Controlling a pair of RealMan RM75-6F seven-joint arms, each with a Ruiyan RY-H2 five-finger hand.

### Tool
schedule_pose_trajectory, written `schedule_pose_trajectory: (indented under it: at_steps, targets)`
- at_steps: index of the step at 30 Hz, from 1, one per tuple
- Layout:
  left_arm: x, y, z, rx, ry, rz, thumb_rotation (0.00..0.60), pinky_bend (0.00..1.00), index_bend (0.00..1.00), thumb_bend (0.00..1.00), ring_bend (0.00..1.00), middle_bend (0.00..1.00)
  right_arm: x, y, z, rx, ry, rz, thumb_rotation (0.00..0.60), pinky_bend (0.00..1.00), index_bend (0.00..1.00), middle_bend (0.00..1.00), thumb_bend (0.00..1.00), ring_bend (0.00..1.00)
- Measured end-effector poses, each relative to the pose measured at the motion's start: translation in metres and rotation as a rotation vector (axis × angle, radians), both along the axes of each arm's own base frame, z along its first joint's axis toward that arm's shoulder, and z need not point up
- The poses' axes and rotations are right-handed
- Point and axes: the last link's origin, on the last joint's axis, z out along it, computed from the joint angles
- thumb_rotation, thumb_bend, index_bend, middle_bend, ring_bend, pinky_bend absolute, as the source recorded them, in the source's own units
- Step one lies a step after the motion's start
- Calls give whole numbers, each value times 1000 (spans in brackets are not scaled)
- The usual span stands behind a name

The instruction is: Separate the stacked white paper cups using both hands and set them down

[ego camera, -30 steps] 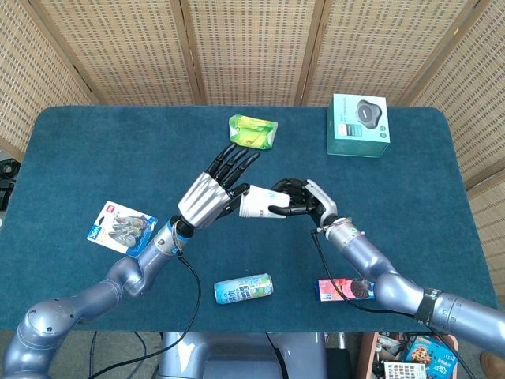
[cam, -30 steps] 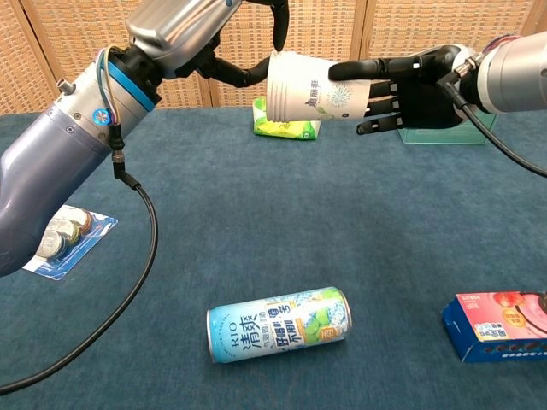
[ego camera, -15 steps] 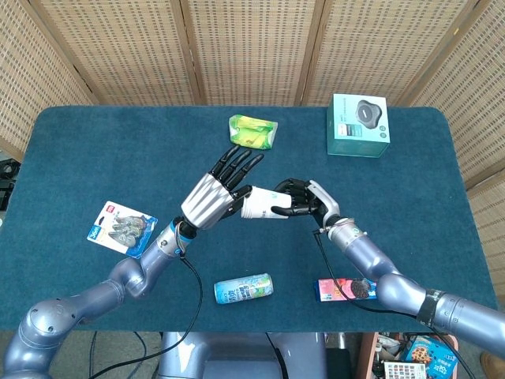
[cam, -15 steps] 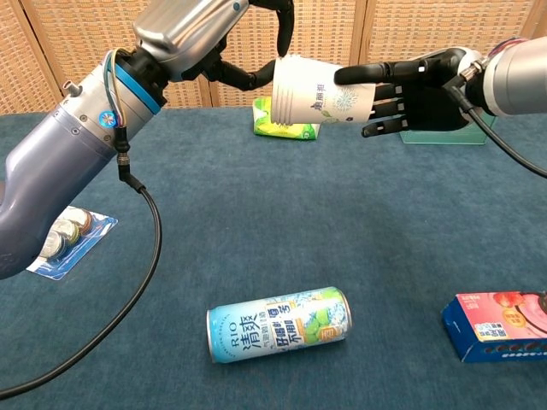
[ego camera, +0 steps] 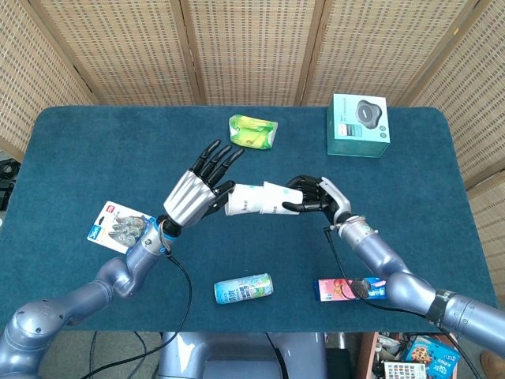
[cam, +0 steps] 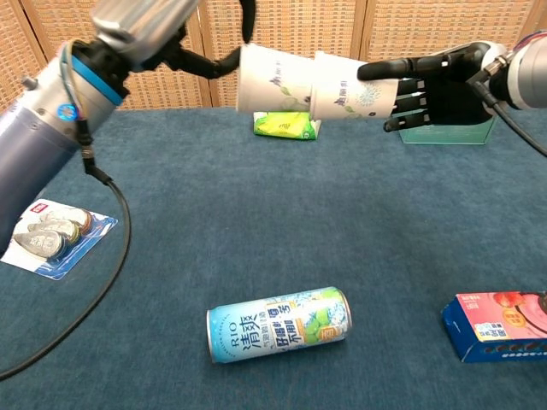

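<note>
Two white paper cups lie sideways in the air above the blue table (ego camera: pixel 95 150), partly pulled apart but still overlapping. My left hand (ego camera: pixel 193 189) pinches the rim end of the left cup (ego camera: pixel 241 200) (cam: pixel 272 79) between its thumb and a finger, with the other fingers spread. My right hand (ego camera: pixel 317 197) (cam: pixel 436 84) grips the right cup (ego camera: pixel 282 196) (cam: pixel 346 85) by its base end. In the chest view my left hand (cam: pixel 141 21) is cut off by the top edge.
A green packet (ego camera: pixel 252 132) lies behind the cups and a teal box (ego camera: pixel 359 125) stands at the back right. A drink can (ego camera: pixel 243 288) lies on its side near the front edge, with a blue-red carton (ego camera: pixel 347 289) to its right. A blister pack (ego camera: pixel 118 225) lies at the left.
My left hand has drawn leftward with one cup, which has slid partway out of the other cup. My right hand and its cup have shifted slightly to the right.
</note>
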Motion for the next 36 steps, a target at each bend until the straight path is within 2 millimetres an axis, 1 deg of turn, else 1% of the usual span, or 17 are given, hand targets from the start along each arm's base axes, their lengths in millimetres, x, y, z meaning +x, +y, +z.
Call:
schedule_pose_trajectory:
  at_steps: [3, 6, 14, 19, 24, 27, 32, 36]
  targets:
    - [-12, 1, 11, 16, -9, 11, 600, 0, 708, 495, 0, 6, -7, -2, 5, -11, 8, -11, 600, 636, 584, 610, 546, 515]
    - [-29, 3, 27, 42, -11, 26, 600, 0, 708, 495, 0, 6, -14, -3, 9, -21, 18, -21, 600, 636, 584, 610, 546, 515]
    - [-66, 8, 61, 91, 30, 75, 600, 0, 710, 495, 0, 6, -32, -5, 12, -32, 76, -26, 600, 636, 584, 611, 546, 515]
    - [-88, 13, 76, 81, 136, 118, 600, 0, 712, 497, 0, 6, -43, -4, 13, -64, 224, 44, 600, 636, 584, 611, 546, 515]
    - [-111, 19, 89, 36, 346, 201, 600, 0, 733, 539, 0, 0, -54, -1, 15, -138, 449, 167, 600, 636, 584, 612, 546, 515]
    - [-123, 21, 93, 5, 483, 265, 600, 0, 734, 546, 0, 0, -57, 1, 18, -196, 580, 244, 600, 636, 584, 612, 547, 515]
    - [-135, 18, 80, -110, 636, 404, 600, 0, 734, 554, 0, 0, -60, 7, 19, -277, 778, 373, 600, 635, 584, 612, 546, 515]
    - [-141, 16, 71, -199, 694, 523, 600, 0, 734, 560, 0, 0, -62, 13, 15, -320, 950, 495, 600, 636, 584, 612, 547, 515]
